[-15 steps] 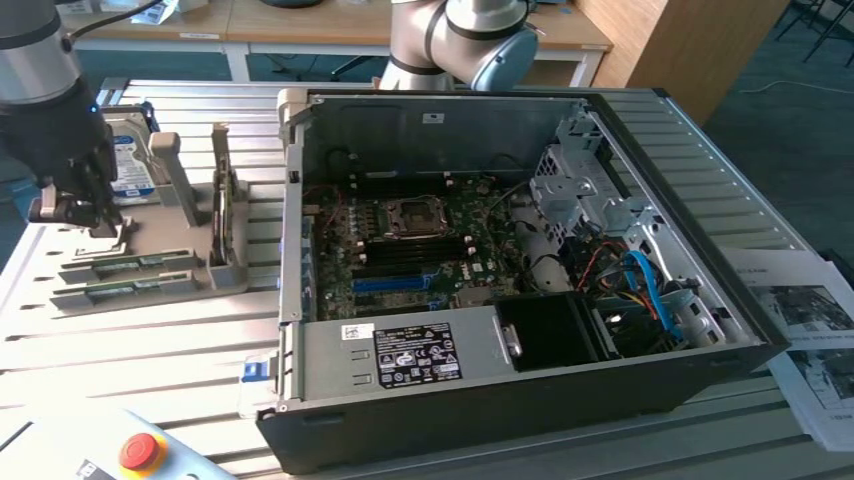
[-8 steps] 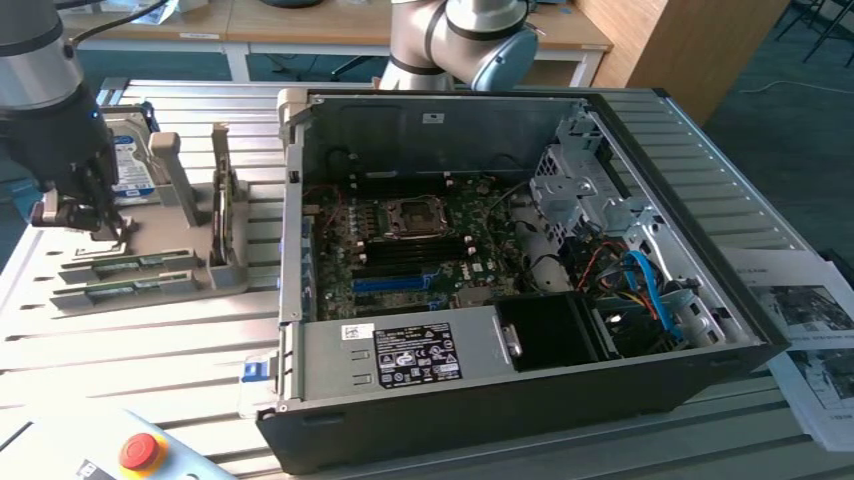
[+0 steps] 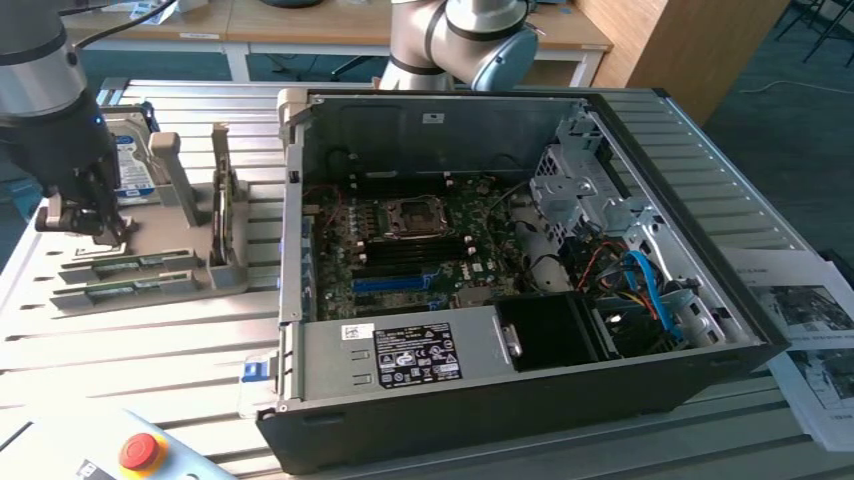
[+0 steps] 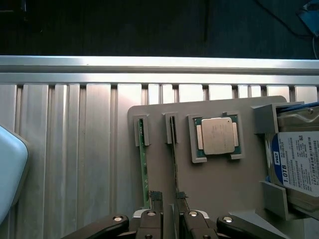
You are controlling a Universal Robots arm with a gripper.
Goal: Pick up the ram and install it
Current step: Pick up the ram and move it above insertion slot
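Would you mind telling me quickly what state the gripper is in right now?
Gripper: open, holding nothing; its fingertips sit by the ram sticks in the grey holder.

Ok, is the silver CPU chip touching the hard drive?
Apart. The wrist view shows the CPU chip in its own cradle, with a bare strip of grey holder between it and the hard drive.

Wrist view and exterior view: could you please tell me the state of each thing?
Hand: open, low over the holder.
Ram: on edge in holder slot, not gripped.
CPU chip: seated in holder recess.
Hard drive: parked in holder.
Computer case: lying open.
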